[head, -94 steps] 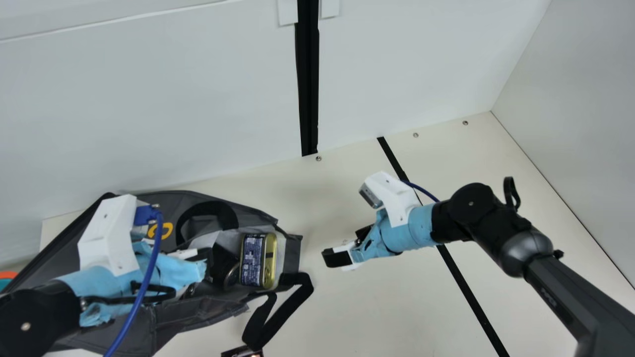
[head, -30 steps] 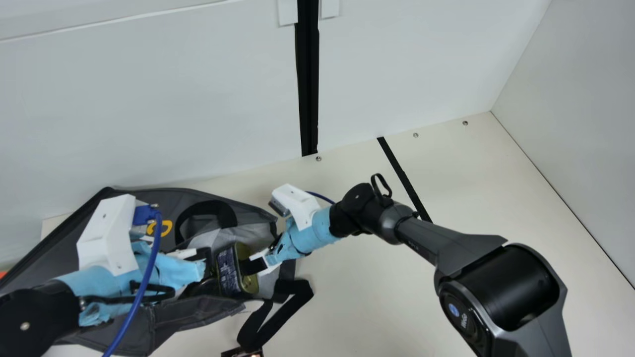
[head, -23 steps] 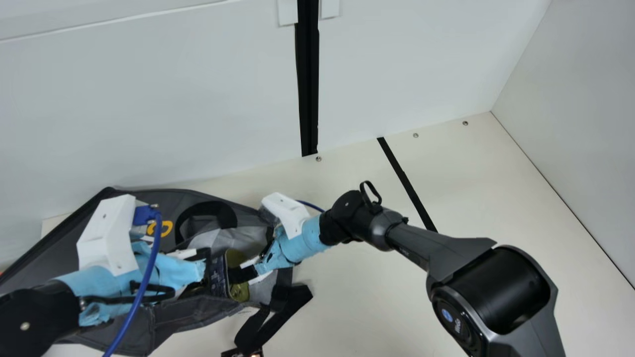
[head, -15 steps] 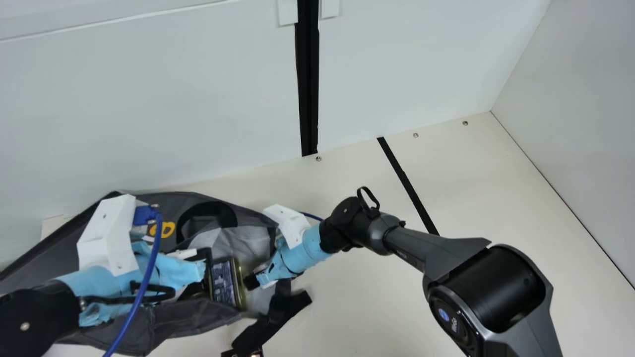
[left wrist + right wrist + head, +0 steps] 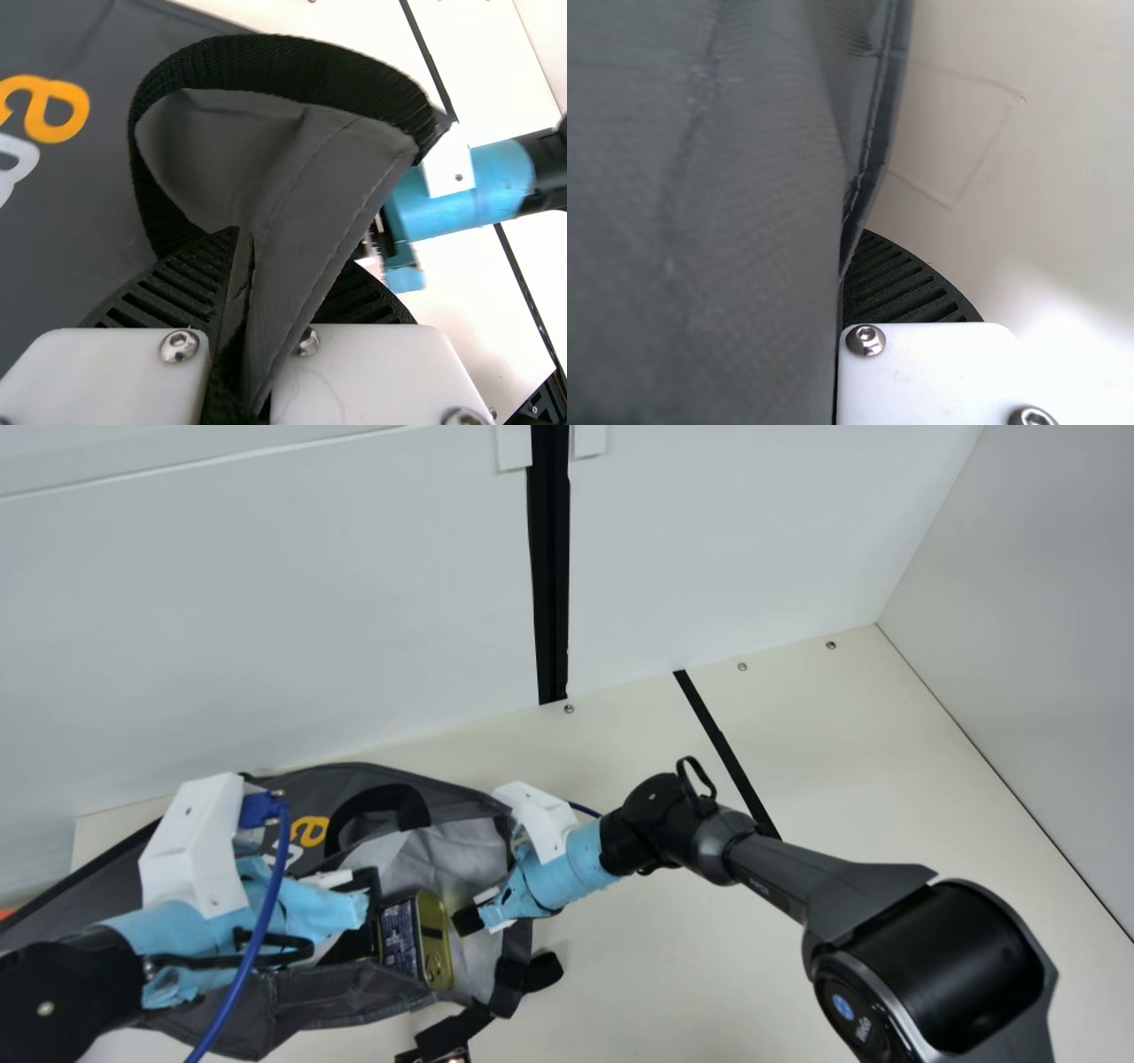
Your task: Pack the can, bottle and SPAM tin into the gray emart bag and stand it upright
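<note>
In the main view, with 12 at the top, the gray emart bag (image 5: 310, 992) lies at 8 o'clock, the SPAM tin (image 5: 435, 957) tilted inside its mouth at my left fingertips' 4 o'clock. My left gripper (image 5: 257, 270) is closed on a fold of its fabric; my right gripper (image 5: 469, 921) looks closed on its side wall, just off the tin's 2 o'clock. I judge I'm finishing the packing; next, both rims need raising together so the tin settles baseward.
</note>
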### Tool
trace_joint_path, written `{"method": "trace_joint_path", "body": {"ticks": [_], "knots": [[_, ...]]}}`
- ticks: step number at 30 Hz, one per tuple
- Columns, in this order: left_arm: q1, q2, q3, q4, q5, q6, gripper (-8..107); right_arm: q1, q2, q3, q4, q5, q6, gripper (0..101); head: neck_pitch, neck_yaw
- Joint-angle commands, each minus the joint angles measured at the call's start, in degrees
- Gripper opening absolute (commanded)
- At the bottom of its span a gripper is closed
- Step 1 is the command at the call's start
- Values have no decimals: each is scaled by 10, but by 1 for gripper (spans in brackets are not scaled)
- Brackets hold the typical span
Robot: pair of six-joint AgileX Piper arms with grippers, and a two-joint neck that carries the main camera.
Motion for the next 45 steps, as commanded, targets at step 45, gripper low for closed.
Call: {"method": "trace_joint_path", "body": {"ticks": [45], "knots": [[13, 18, -164, -90, 2, 74, -8, -145, -275, 74, 122, 185, 183, 0, -13, 0]]}}
